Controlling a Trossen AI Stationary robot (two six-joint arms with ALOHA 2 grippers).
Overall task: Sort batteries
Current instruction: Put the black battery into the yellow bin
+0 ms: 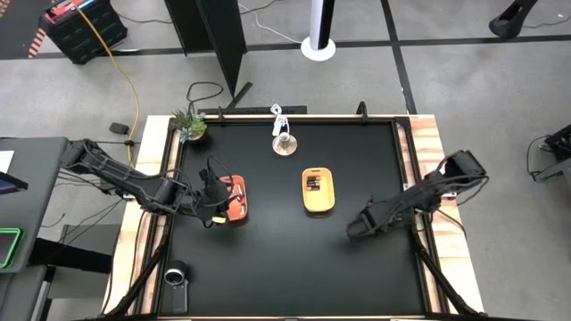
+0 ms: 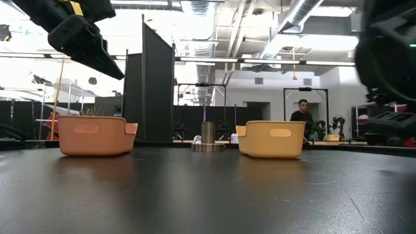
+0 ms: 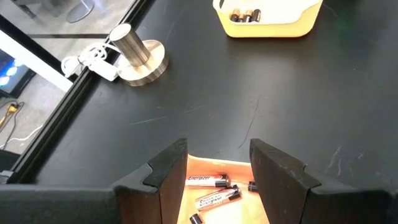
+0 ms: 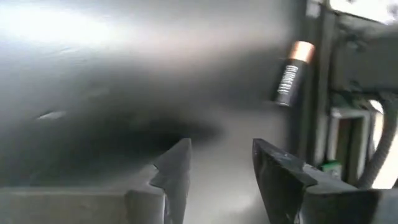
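Note:
My left gripper (image 3: 217, 155) hangs open above the orange tray (image 1: 234, 198), touching nothing. Whitish-silver batteries (image 3: 208, 182) lie on the tray floor between and below its fingers. The yellow tray (image 3: 267, 22) stands farther toward the table's middle (image 1: 318, 190) and holds dark batteries (image 3: 244, 15). My right gripper (image 4: 221, 149) is open and low over the black table, right of the yellow tray (image 1: 354, 229). A dark battery with a copper end (image 4: 291, 74) lies on its side on the table ahead of those fingers, apart from them.
A metal cylinder on a round base (image 1: 284, 143) with a white cable stands near the far edge. A small plant (image 1: 189, 125) sits at the far left corner. Wooden rails (image 1: 426, 143) frame the table. A person (image 2: 303, 117) stands far back in the room.

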